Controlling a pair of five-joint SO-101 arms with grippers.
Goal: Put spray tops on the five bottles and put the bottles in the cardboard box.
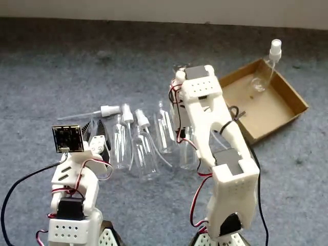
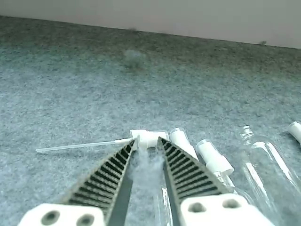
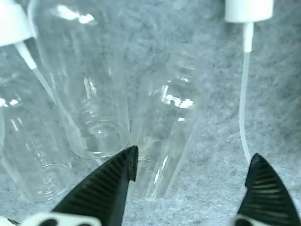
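In the cardboard box (image 1: 287, 110), out at two o'clock from the middle of the counter (image 1: 51, 66) in the high view: one capped bottle (image 1: 260, 81), upright near the box's twelve o'clock corner, white sprayer on top.

Around the middle, a row of bottles (image 1: 144, 154): four clear ones lying side by side on the grey nap, necks toward twelve o'clock. Two at the nine o'clock end bare-necked, white spray tops lying beside them. Next one bare-necked. Last one, at the three o'clock end, partly hidden under the right arm.

At ten o'clock from the row, a loose spray top (image 1: 110, 110), lying flat, thin tube trailing toward nine o'clock.

Left hand (image 2: 146, 141) low over the counter, ribbed fingers parted by a narrow gap, tips right at the head of the loose spray top, closed on nothing that can be made out.

Right hand (image 3: 195, 155) spread wide, hovering above a clear bottle (image 3: 164, 132) of the row, one finger out to each side, neither touching it. Just beside that bottle, another spray top (image 3: 248, 9), long tube stretched along the counter. Whether tube and bottle touch: cannot tell.
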